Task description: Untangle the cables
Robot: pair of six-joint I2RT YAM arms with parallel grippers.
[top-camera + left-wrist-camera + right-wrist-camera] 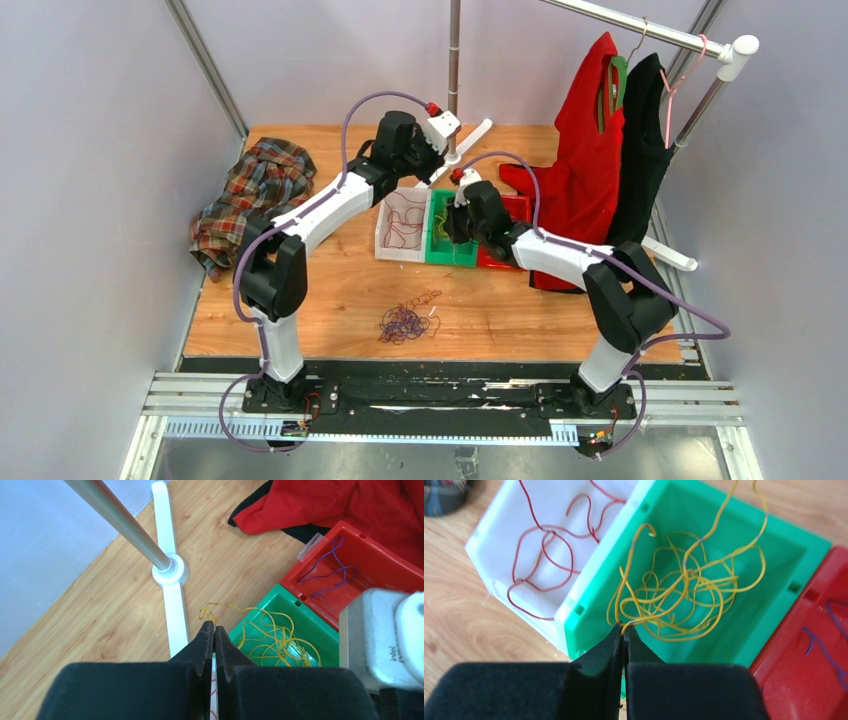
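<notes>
Over wood table (pixel 330 300), grey walls (pixel 90 150), R hand (pixel 624 630) pinched on yellow cable (pixel 689 587) in green bin (pixel 774 560), L hand (pixel 214 627) closed, hold unclear.

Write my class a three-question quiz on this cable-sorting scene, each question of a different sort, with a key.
1. Multiple choice: the right gripper is shut on a cable of which colour? A dark red, B yellow, C purple.
2. True or false: the green bin holds dark red cables.
3. Fill in: a purple bunch lies loose on the wooden ____.

Key
1. B.
2. False: it holds the yellow cables.
3. table.
</notes>
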